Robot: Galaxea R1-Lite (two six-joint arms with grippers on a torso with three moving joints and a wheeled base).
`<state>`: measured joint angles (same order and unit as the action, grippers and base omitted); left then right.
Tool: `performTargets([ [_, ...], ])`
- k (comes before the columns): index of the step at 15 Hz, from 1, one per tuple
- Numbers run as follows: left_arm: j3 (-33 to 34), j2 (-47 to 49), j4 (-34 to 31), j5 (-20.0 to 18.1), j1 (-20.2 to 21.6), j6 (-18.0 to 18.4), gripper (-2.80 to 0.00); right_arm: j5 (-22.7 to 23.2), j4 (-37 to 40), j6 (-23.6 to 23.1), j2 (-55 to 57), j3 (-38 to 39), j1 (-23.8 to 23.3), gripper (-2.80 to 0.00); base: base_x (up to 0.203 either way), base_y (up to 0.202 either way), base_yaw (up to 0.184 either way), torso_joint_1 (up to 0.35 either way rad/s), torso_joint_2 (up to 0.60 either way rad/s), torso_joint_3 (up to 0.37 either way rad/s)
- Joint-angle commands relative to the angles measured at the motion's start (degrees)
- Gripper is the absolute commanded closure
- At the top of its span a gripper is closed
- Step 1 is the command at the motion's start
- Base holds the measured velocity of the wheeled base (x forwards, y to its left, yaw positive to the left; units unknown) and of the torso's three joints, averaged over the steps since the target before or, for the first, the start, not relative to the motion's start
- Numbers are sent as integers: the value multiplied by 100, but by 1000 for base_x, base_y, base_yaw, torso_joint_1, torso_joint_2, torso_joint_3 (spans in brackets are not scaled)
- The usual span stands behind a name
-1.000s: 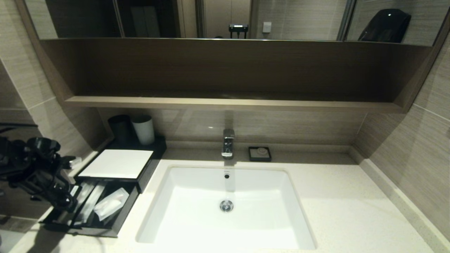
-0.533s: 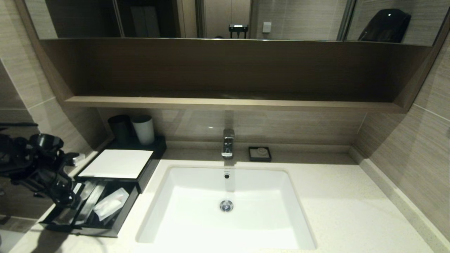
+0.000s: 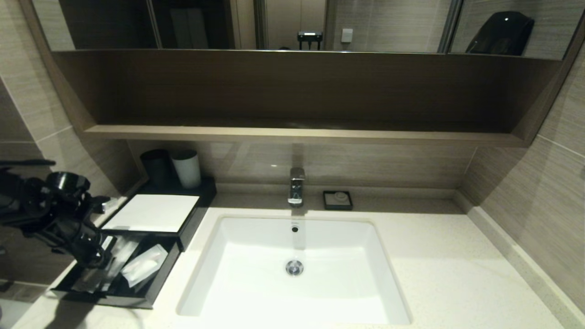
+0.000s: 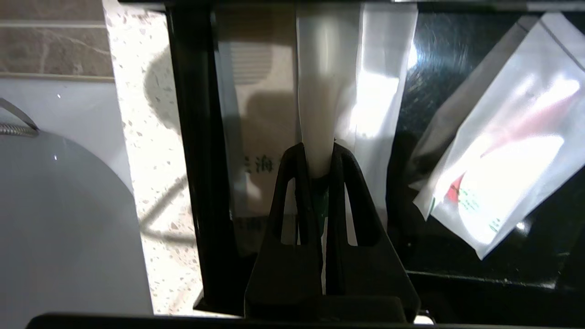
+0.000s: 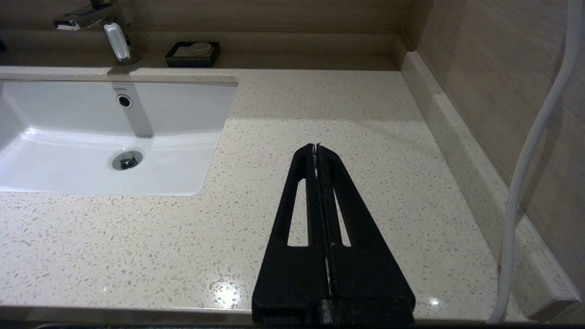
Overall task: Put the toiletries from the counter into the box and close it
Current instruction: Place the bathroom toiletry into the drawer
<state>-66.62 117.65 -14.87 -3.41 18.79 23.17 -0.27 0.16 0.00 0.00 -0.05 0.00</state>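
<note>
Left gripper (image 4: 315, 157): clamped on slim clear-wrapped packet (image 4: 320, 91) over black drawer (image 4: 192, 137).
Handling: likely light, slippery; pinch near end.
Right gripper (image 5: 316, 151): together, parked.

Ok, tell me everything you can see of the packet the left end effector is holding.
The held packet is slim, long and wrapped in clear plastic, with a pale cream shaft inside and a bit of green print at the gripped end. The left end effector is shut on that end, its fingers pinching either side. The packet runs lengthwise over the open black drawer, above other wrapped packets; whether it rests on them I cannot tell.
</note>
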Motion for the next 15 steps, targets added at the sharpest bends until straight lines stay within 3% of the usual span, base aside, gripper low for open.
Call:
performTargets([
  [1,-18,39,37,-1,-6,12,0,0,2,-7,0,1,0,0,0,0,0,0,0,0],
  [8,0,65,46,7,-42,3,0,0,2,-9,0,-4,0,0,0,0,0,0,0,0],
  [9,0,65,46,-1,-42,3,-280,0,2,-9,0,-4,0,0,0,0,0,0,0,0],
  [15,-35,-52,38,-1,-50,-32,-280,0,2,-8,0,-4,0,0,0,0,0,0,0,0],
])
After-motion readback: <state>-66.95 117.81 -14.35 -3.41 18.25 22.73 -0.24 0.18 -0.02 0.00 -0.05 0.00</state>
